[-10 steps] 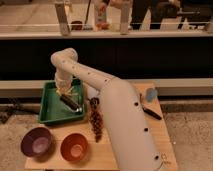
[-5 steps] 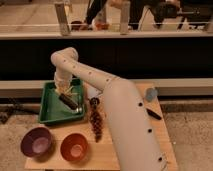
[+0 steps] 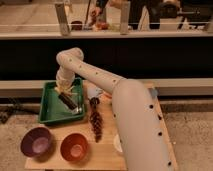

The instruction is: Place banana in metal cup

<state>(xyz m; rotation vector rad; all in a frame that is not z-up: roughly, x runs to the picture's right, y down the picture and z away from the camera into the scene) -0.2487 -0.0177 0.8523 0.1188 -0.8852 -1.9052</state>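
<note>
My gripper (image 3: 68, 98) reaches down into the green tray (image 3: 49, 112) at the table's back left, with the white arm stretching over from the lower right. A small pale yellow piece that looks like the banana (image 3: 64, 90) shows right at the gripper, over the tray; I cannot tell whether it is held. A dark elongated part lies just below it in the tray. A small greyish cup (image 3: 96, 92), likely the metal cup, stands just right of the tray and is partly hidden by the arm.
A dark red bunch of grapes (image 3: 95, 123) lies in the middle of the wooden table (image 3: 50, 161). A purple bowl (image 3: 36, 142) and an orange bowl (image 3: 74, 146) stand at the front left. A bluish object (image 3: 152, 93) sits at the back right.
</note>
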